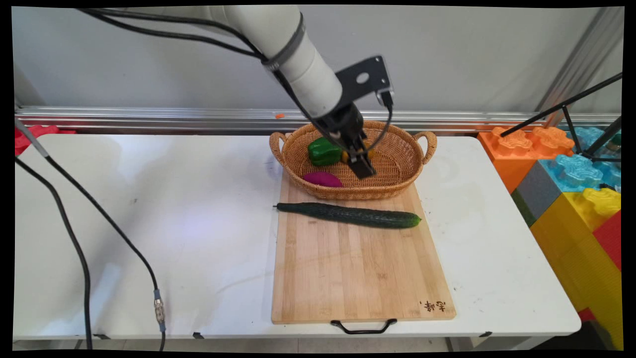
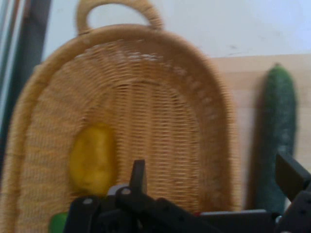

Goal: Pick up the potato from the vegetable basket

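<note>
Basket, oval woven wicker with two loop handles (image 1: 397,164), sits on the far end of the pale bamboo cutting board (image 1: 357,268), directly under the black two-finger gripper (image 1: 361,166). Gripper hangs above the basket's rim, over its middle, tilted toward the near side. Jaws are spread wide with nothing between them: in the hand view one finger (image 2: 139,175) stands over the weave and the other sits out over the basket's edge, bare wicker between them.

Contents relative to the gripper:
- yellow oval fruit, smooth skin (image 2: 92,159), just beside the gripper on its far side in the main view; they do not touch.
- glossy green bell pepper (image 1: 324,151), near, on the arm's side of it.
- purple sweet potato (image 1: 323,179), near, lying against the basket's near wall.

Long dark green cucumber (image 1: 350,215) lies across the board just outside the basket's near wall, apart from the gripper. Board has a black wire handle (image 1: 363,326) at its near edge and rests on the white table (image 1: 149,223). Coloured giant plastic building blocks (image 1: 571,184) stand past the table's end, well apart.
</note>
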`<state>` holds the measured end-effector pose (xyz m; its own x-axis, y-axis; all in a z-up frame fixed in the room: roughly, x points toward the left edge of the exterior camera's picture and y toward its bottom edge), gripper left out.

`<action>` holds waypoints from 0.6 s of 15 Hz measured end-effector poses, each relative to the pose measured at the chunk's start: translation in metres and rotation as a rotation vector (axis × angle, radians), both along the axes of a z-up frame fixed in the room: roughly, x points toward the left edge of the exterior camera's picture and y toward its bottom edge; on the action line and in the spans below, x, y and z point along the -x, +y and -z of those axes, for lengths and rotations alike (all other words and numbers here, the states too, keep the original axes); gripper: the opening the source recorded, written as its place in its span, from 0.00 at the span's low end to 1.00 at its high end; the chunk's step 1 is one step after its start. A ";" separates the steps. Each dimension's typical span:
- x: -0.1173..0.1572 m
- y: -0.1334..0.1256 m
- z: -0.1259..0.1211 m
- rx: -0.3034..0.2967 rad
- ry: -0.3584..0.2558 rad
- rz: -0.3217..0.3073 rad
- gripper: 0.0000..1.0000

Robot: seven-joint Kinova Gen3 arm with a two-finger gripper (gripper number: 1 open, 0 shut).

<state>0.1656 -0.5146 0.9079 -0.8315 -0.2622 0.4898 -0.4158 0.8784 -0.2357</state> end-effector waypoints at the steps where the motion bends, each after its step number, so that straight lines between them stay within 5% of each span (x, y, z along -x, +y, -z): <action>1: -0.005 -0.007 0.001 0.005 -0.003 -0.013 1.00; 9: -0.027 -0.078 0.049 0.044 -0.027 -0.088 1.00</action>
<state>0.1930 -0.5924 0.8590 -0.8193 -0.3135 0.4800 -0.4837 0.8274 -0.2852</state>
